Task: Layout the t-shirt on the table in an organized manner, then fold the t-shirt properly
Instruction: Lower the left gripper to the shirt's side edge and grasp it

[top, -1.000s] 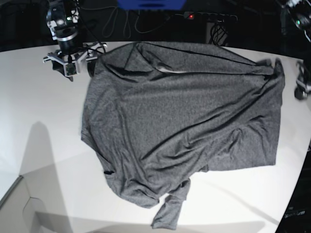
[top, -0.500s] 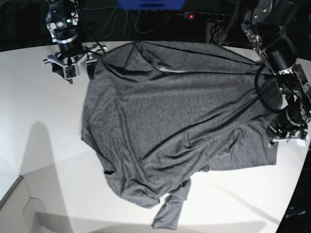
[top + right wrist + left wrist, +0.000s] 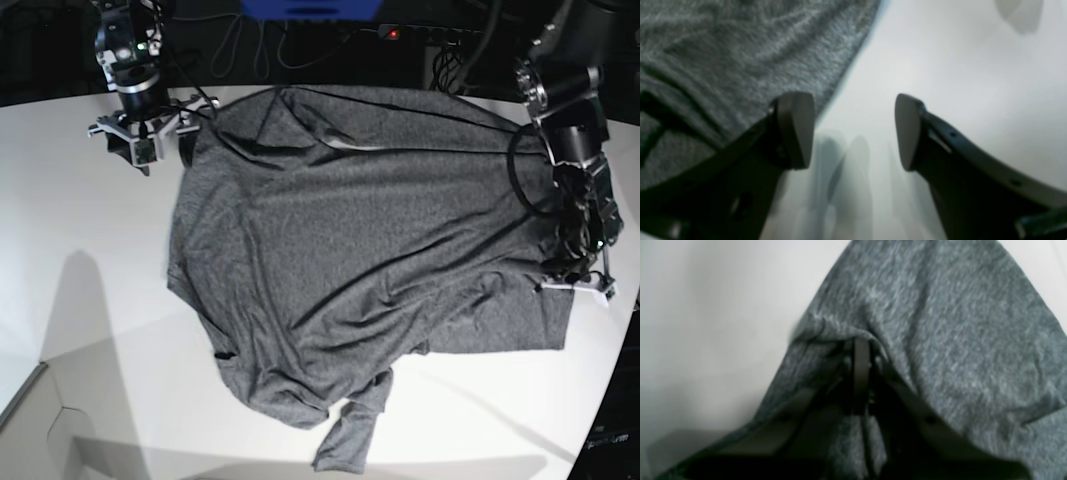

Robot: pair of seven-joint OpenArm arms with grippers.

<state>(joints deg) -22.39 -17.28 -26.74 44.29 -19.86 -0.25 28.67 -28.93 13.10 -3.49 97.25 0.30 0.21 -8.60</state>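
The charcoal-grey t-shirt [image 3: 370, 240] lies wrinkled across the white table [image 3: 80, 260], one sleeve bunched at the front [image 3: 350, 440]. At the shirt's right edge, my left gripper [image 3: 572, 283] is shut on a fold of the fabric. In the left wrist view that gripper [image 3: 861, 366] pinches the t-shirt [image 3: 957, 340], which drapes over its fingers. Just off the shirt's back left corner, my right gripper [image 3: 140, 135] stands open. In the right wrist view that gripper [image 3: 851, 130] has only bare table [image 3: 957, 66] between its fingers, with the t-shirt [image 3: 723, 50] beside the left finger [image 3: 796, 130].
The table's curved back edge borders a dark area with a power strip [image 3: 430, 33], cables and a blue object [image 3: 310, 8]. A white panel edge [image 3: 40, 420] shows at the front left corner. The table's right edge runs close to my left arm.
My left arm has come in from the right, dropped to the shirt's right edge and shut on the fabric there. The right gripper has barely moved.
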